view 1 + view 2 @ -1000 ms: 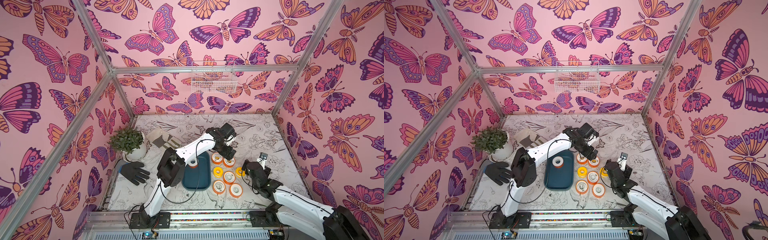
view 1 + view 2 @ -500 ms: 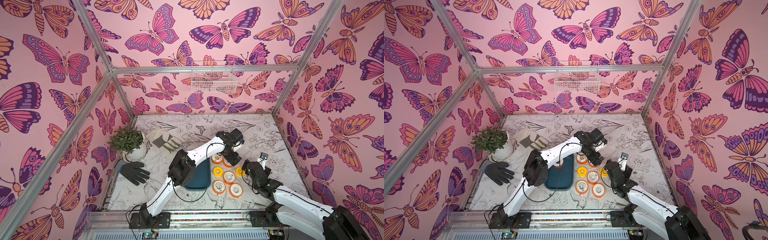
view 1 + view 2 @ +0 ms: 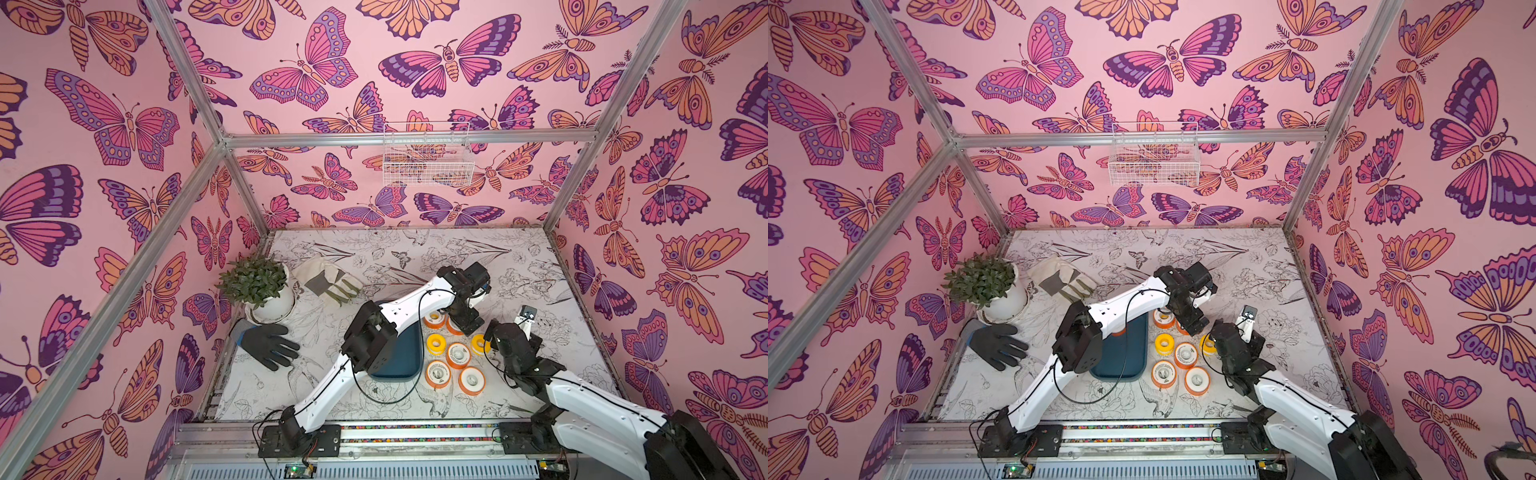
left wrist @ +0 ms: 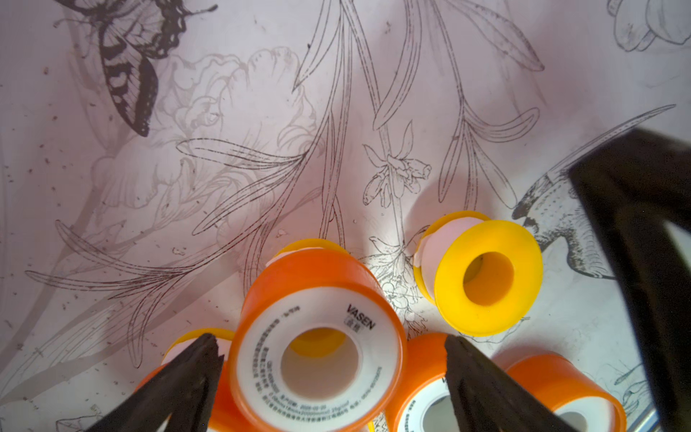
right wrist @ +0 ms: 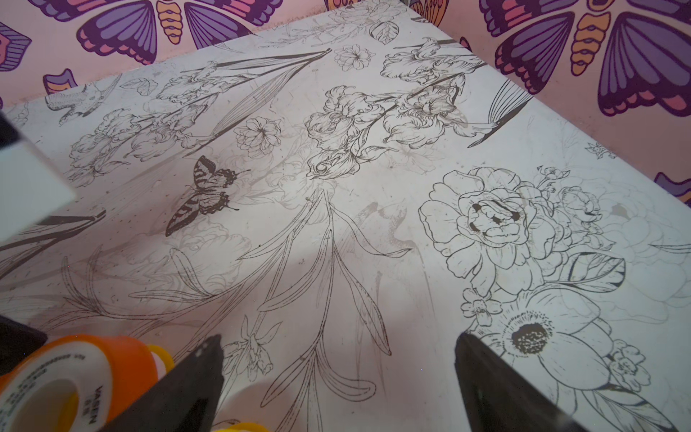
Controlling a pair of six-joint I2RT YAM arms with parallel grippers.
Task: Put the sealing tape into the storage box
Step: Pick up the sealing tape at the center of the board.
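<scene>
The storage box [image 3: 405, 353] sits toward the tabletop's [image 3: 415, 257] front edge, partly under the left arm [image 3: 411, 303], with the sealing tape [image 3: 458, 354] spools clustered just right of it. The left gripper [image 4: 329, 338] straddles an orange spool [image 4: 318, 299], jaws spread wide; the right gripper [image 5: 338, 336] gapes empty beside the cluster.

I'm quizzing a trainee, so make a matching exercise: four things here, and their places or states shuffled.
1 black rubber work glove
2 white wire basket
3 dark teal plastic storage tray
4 left claw

A open over an orange white-faced tape spool
B partly under the left arm
C hung on the back wall
D flat near the white plant pot

Pairs: 1-D, 2-C, 3-B, 4-A
</scene>
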